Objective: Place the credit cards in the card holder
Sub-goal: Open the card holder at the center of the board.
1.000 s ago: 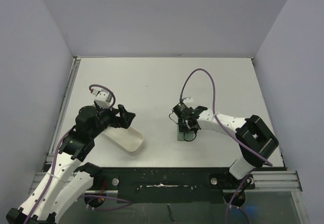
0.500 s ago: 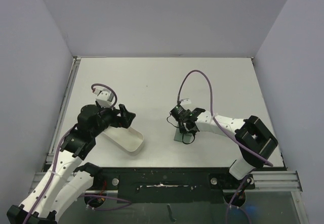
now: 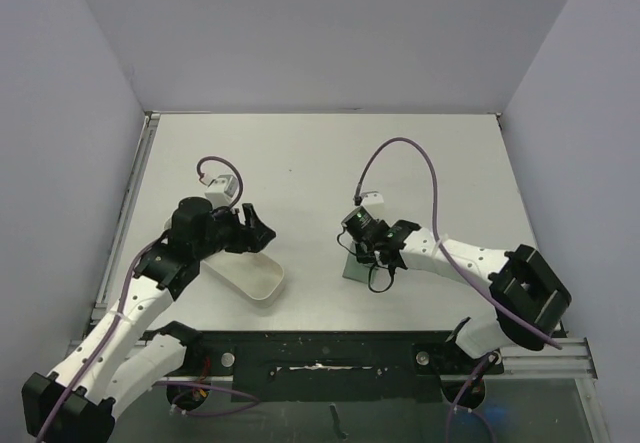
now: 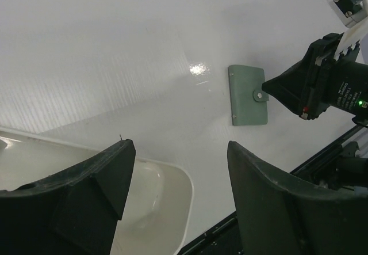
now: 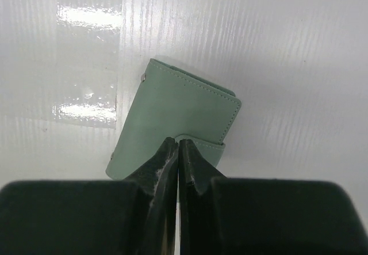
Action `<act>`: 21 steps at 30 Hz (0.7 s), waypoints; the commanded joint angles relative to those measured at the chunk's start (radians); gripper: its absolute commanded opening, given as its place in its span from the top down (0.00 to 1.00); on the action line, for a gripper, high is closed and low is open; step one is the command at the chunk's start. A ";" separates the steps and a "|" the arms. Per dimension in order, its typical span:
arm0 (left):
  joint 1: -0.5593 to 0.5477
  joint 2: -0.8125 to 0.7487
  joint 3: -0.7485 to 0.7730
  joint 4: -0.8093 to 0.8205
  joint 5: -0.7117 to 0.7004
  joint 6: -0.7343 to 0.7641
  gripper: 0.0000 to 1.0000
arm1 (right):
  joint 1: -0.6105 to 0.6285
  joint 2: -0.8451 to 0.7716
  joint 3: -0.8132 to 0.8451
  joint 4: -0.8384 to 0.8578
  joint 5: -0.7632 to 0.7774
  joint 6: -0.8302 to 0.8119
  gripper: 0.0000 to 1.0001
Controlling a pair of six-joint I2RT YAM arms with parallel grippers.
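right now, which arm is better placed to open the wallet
Right, probably. The right gripper is shut, with its tips at the snap tab of the closed wallet. The left gripper hangs open over the white tray, well apart from the wallet.

Top view: my right gripper (image 3: 364, 257) covers much of the card holder (image 3: 350, 270); only its near-left part shows. Right wrist view: my closed fingertips (image 5: 164, 154) overlie the snap tab (image 5: 199, 144); whether they pinch it I cannot tell, possibly they only rest over it. Left wrist view: the white tray (image 4: 167, 191) is cut off by the lower edge and partly screened by my left gripper (image 4: 178, 148), fingers spread. Its interior is too small to judge from above.
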 commanded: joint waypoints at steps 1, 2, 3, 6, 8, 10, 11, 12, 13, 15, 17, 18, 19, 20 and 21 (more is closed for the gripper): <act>-0.016 0.045 0.082 0.013 0.061 -0.078 0.38 | 0.006 -0.108 -0.053 0.106 0.016 0.026 1.00; -0.020 0.055 0.087 0.013 0.069 -0.084 0.39 | 0.005 -0.131 -0.072 0.129 0.002 0.030 1.00; -0.027 0.062 0.089 0.014 0.075 -0.091 0.40 | 0.003 -0.156 -0.090 0.149 -0.012 0.032 1.00; -0.048 0.081 0.086 0.035 0.072 -0.116 0.42 | -0.003 -0.216 -0.118 0.184 -0.045 0.041 1.00; -0.059 0.096 0.084 0.052 0.064 -0.140 0.43 | -0.008 -0.258 -0.127 0.196 -0.060 0.046 1.00; -0.072 0.115 0.093 0.059 0.066 -0.163 0.44 | -0.007 -0.305 -0.140 0.209 -0.068 0.061 1.00; -0.081 0.126 0.095 0.063 0.071 -0.170 0.45 | -0.007 -0.333 -0.156 0.229 -0.078 0.062 1.00; -0.091 0.139 0.097 0.069 0.075 -0.179 0.45 | -0.009 -0.373 -0.177 0.267 -0.095 0.063 1.00; -0.102 0.147 0.097 0.077 0.076 -0.184 0.46 | -0.012 -0.404 -0.197 0.284 -0.101 0.070 1.00; -0.124 0.162 0.103 0.089 0.078 -0.189 0.46 | -0.019 -0.444 -0.221 0.302 -0.097 0.075 1.00; -0.137 0.175 0.113 0.091 0.076 -0.188 0.46 | -0.021 -0.442 -0.210 0.235 -0.041 0.094 1.00; -0.141 0.181 0.117 0.092 0.074 -0.186 0.46 | -0.021 -0.424 -0.196 0.188 -0.021 0.109 1.00; -0.143 0.183 0.122 0.093 0.073 -0.182 0.46 | -0.022 -0.404 -0.182 0.144 0.001 0.124 0.98; -0.143 0.181 0.126 0.092 0.073 -0.178 0.46 | -0.019 -0.386 -0.169 0.110 0.013 0.135 0.92; -0.142 0.177 0.132 0.092 0.071 -0.173 0.46 | -0.011 -0.368 -0.160 0.091 0.018 0.142 0.88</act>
